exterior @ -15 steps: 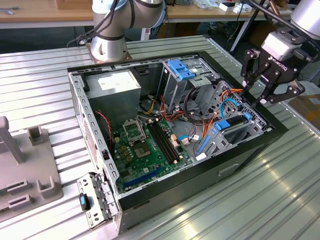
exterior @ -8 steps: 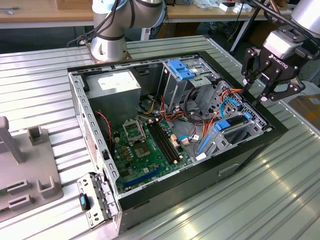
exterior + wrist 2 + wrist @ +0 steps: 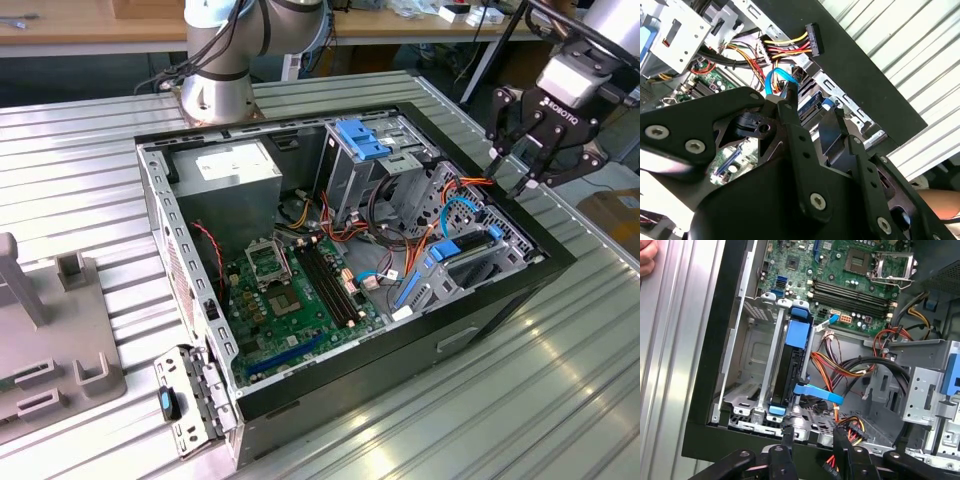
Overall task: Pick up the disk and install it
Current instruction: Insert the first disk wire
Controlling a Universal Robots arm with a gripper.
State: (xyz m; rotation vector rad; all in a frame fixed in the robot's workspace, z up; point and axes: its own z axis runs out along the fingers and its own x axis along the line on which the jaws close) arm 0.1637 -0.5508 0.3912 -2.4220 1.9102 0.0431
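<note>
My hand (image 3: pixel 812 435) hangs spread and empty above the computer case (image 3: pixel 705 405) rim, the disk (image 3: pixel 791 357) upright in the case's bay below; lowering, I could snag the blue cable (image 3: pixel 820 392) beside it.

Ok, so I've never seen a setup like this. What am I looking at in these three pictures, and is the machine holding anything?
It is a grey robot arm standing on a ribbed metal table, next to an open computer case. One picture comes from a camera off the arm and takes in the whole scene. The other two come from cameras riding at the arm's wrist, looking past its black pincer into the case. Inside are the green board, bundles of wires and the disk, a dark slab with blue rails that sits on edge in a metal cage near the case's wall. The pincer hangs above that wall, open, and holds nothing.
</note>
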